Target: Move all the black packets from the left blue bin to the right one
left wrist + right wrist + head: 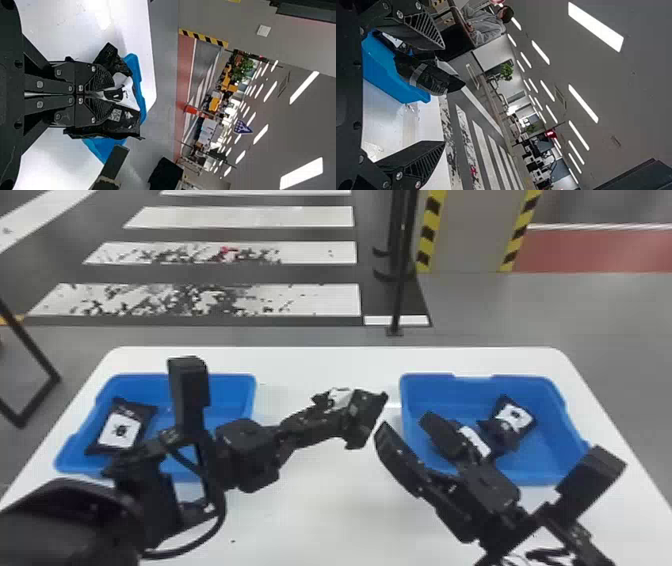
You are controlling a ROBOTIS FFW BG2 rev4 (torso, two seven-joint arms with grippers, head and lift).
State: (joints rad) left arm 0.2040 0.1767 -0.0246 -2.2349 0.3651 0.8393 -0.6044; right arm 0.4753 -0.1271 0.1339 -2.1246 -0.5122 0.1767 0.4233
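The step in hand looks like passing a packet across to the right bin (pixel 450 391). The left pincer (pixel 105 94) is closed on a black packet (pixel 369 410), held up just to the left of the right bin, over the counter (pixel 310 515). The right pincer (pixel 405 426) stands open, its fingers apart, close by that bin's left side and near the held packet. More packets (pixel 516 416) lie inside the right bin; on its far left, across the counter, the left bin (pixel 231 390) has another packet (pixel 120 429) in it, so the job isn't finished. Next, I'd say, the right pincer should line up around the packet's free end and close before the left one lets go; release too soon and it could drop short of the right bin.
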